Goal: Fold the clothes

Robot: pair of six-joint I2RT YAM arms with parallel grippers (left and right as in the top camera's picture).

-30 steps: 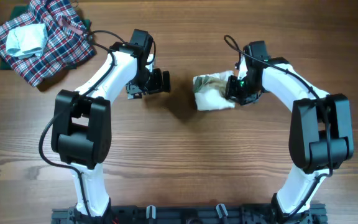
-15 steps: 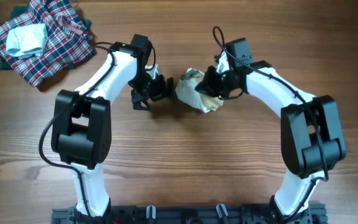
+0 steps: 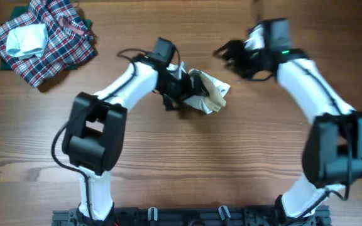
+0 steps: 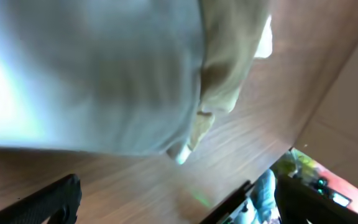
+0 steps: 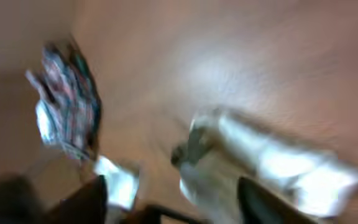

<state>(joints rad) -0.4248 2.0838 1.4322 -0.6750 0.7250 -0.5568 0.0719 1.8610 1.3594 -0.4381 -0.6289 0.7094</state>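
Folding mid-step imo: small crumpled white-tan cloth garment [image 3: 209,94], left gripper [image 3: 181,95] open at it, right gripper [image 3: 231,53] open w/ nothing in it; nxt needs an edge grabbed.

Overhead looks straight down on the surface [image 3: 181,166]; both wrist views share the clothes [image 3: 209,94], left closest.

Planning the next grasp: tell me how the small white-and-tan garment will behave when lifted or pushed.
Probably floppy: the garment lies crumpled in soft folds, so a lifted edge should sag and drape. Likely light, since the cloth looks thin. Pushed by the open left pincer beside it, it would probably bunch rather than slide whole.
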